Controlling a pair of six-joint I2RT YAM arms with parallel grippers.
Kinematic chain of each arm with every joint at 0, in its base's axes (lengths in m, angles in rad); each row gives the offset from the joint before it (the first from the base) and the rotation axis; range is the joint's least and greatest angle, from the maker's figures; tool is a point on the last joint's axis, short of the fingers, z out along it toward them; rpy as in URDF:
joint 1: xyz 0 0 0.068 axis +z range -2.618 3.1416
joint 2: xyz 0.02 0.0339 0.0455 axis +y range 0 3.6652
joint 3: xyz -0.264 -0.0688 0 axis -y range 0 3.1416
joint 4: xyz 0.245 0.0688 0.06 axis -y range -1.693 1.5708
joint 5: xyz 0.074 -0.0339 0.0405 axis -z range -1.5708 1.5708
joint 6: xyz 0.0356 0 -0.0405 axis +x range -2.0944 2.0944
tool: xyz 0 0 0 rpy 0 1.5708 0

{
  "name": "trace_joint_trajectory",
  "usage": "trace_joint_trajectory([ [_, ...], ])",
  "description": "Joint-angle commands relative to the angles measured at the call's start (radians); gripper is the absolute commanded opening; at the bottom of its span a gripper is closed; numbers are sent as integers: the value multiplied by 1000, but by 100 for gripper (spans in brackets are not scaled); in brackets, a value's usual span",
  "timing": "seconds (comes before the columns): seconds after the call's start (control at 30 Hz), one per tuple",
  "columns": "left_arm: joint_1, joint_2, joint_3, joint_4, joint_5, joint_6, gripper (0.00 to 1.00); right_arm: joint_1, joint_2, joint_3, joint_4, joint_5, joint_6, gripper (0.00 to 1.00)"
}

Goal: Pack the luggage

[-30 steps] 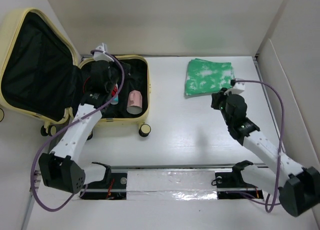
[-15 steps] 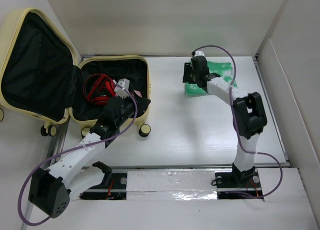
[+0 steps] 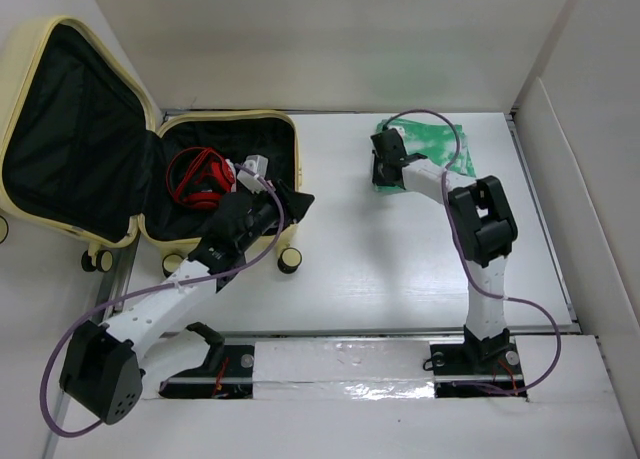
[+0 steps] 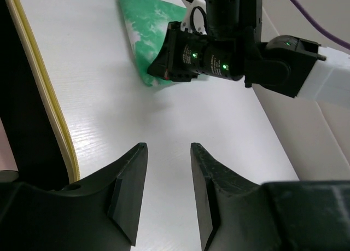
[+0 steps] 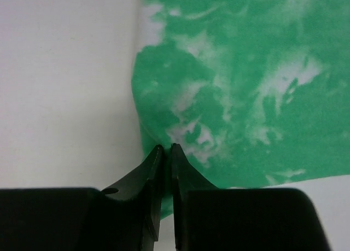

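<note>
Right claw (image 5: 165,148) has shifted to the green cloth's (image 5: 246,87) edge, pressed together and pinching it. Left claw (image 4: 167,152) has spread and hangs empty over the counter (image 3: 380,269). Luggage (image 3: 70,129) lies open at far left, red headphones (image 3: 195,179) inside. Step: grasping the cloth. Next, probably pull it left over the counter, for the left claw to grip its edge.

Smooth pale-yellow plastic luggage (image 3: 228,116) shell — black cloth lining (image 3: 70,129), soft green-and-white cloth (image 5: 246,70), matt white bench (image 3: 380,259) with faint wood grain, crinkled shiny foil strip (image 3: 340,357).
</note>
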Motion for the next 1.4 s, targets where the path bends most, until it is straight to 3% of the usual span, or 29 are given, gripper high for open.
trace_joint_trajectory([
  [0.0,-5,30,8,74,-5,39,35,24,-70,-113,-23,44,28,10],
  [0.13,-17,81,14,94,-14,29,36,53,-207,-255,22,34,34,8],
  [0.33,-286,164,127,-3,-420,74,33,122,-405,-547,106,6,51,11],
  [0.43,-301,256,180,-15,-451,30,31,151,-532,-653,141,-9,74,29],
  [0.47,-311,305,191,-21,-443,22,30,151,-604,-670,144,-9,77,47],
  [0.5,-321,328,204,-24,-449,16,29,162,-644,-687,146,-6,82,57],
  [0.53,-330,351,235,-32,-463,6,23,162,-683,-702,149,-3,85,66],
  [0.57,-344,397,246,-34,-474,-3,8,162,-723,-728,147,-8,85,79],
  [0.6,-344,417,263,-40,-488,-7,0,162,-805,-740,144,-8,85,83],
  [0.63,-357,440,292,-44,-495,-15,0,162,-848,-751,140,-5,83,86],
  [0.73,-370,504,315,-6,-500,-30,0,130,-1020,-799,117,9,77,87],
  [0.83,-379,590,379,-34,-506,-79,0,79,-1188,-854,111,20,60,65],
  [0.87,-379,639,396,-43,-512,-90,5,64,-1226,-868,120,11,54,47],
  [0.9,-379,662,410,-49,-518,-113,15,33,-1260,-892,126,-5,51,40],
  [0.93,-379,688,442,-55,-520,-130,37,18,-1289,-902,132,-21,44,37],
  [1.0,-379,759,477,-75,-506,-153,50,-4,-1353,-914,138,-66,39,38],
  [1.03,-379,782,514,-83,-500,-179,63,-16,-1369,-925,140,-75,33,41],
  [1.07,-379,831,533,-92,-492,-191,68,-16,-1399,-929,137,-92,28,49],
  [1.17,-379,917,614,-142,-472,-242,72,-25,-1442,-944,128,-124,19,61],
  [1.37,-339,1056,741,-216,-402,-310,73,-25,-1533,-972,150,-195,11,65],
])
